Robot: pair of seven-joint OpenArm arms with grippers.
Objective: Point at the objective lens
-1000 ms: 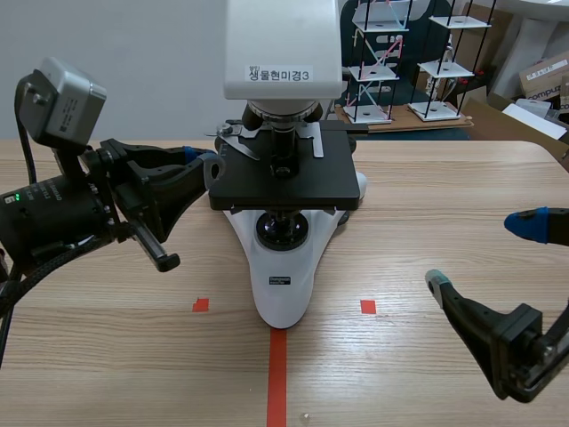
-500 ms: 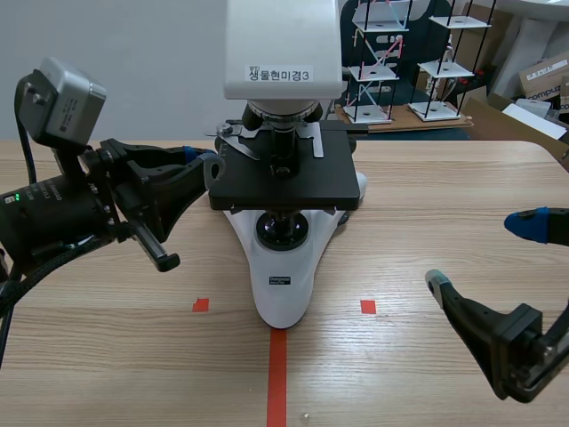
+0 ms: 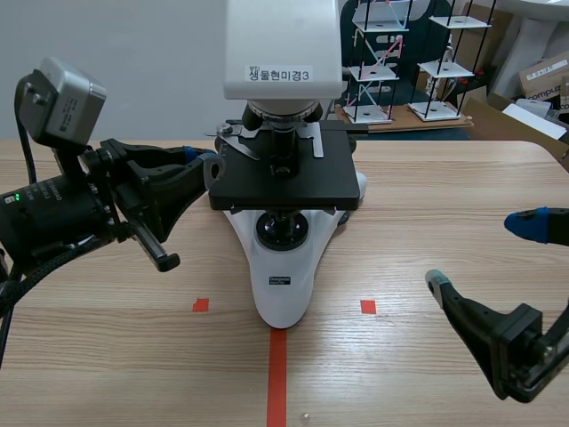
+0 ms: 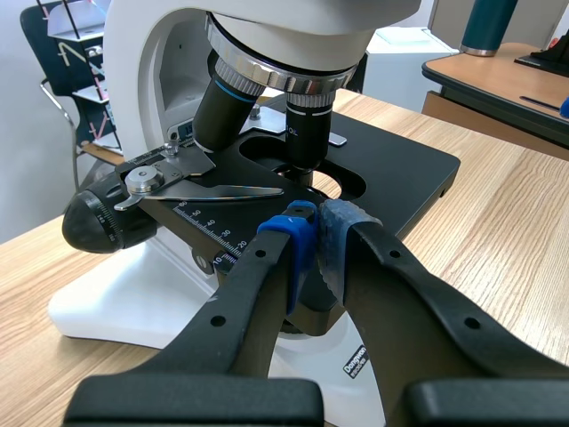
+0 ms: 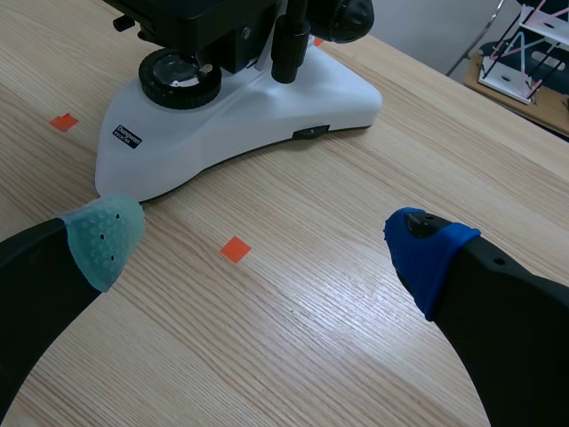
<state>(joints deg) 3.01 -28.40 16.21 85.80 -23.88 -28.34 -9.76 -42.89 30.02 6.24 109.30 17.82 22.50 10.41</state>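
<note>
A white microscope (image 3: 283,285) with a black stage (image 3: 311,185) stands at the table's middle. Its objective lens (image 3: 283,147) hangs under the head, just over the stage. In the left wrist view the lens (image 4: 307,133) is a short black barrel under a silver ring, with a thicker one (image 4: 227,111) beside it. My left gripper (image 3: 209,166) is shut at the stage's left edge. Its joined tips (image 4: 313,238) point at the lens from slightly below, apart from it. My right gripper (image 3: 480,252) stands open over bare table at the right, holding nothing (image 5: 265,245).
Wire shelf models (image 3: 418,62) and cardboard boxes (image 3: 542,80) stand behind the table at the back right. Orange-red tape marks (image 3: 277,374) lie before the microscope base (image 5: 240,133). The stage's slide clip (image 4: 204,189) and focus knob (image 4: 98,222) are near my left fingertips.
</note>
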